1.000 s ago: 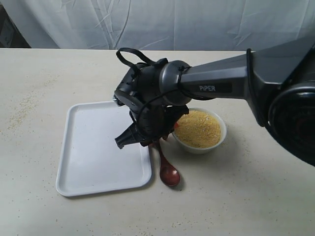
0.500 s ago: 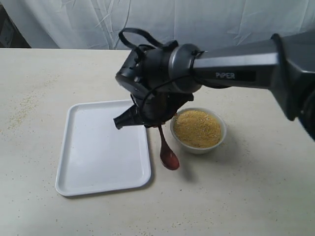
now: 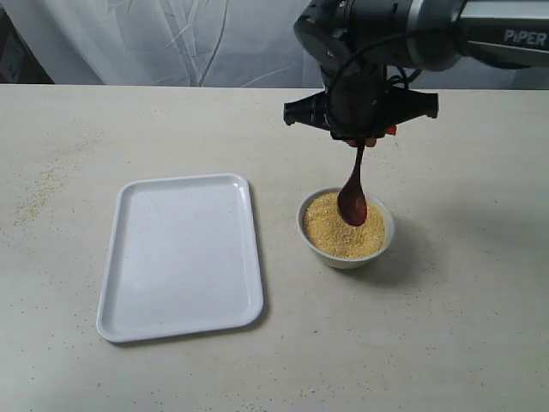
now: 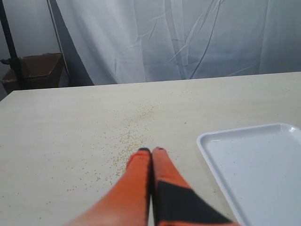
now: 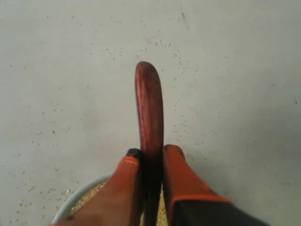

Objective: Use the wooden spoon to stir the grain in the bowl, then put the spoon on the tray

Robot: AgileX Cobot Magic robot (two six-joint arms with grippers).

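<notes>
The dark red-brown wooden spoon hangs upright over the small white bowl, its oval end touching the yellow grain. My right gripper is shut on the spoon's handle above the bowl. In the right wrist view the wooden spoon sticks out past the orange fingers, with the bowl's rim and a little grain below them. The white tray lies flat to the left of the bowl with nothing on it. My left gripper is shut on nothing above the table, with the tray's corner beside it.
Spilled grains are scattered on the beige table left of the tray; scattered grains also lie in front of the left gripper. A white cloth backdrop hangs behind the table. A cardboard box sits beyond the table's far edge.
My right gripper has lifted the spoon from the table beside the tray, swung it up and to the right, and now holds it upright over the bowl with its end in the grain.
</notes>
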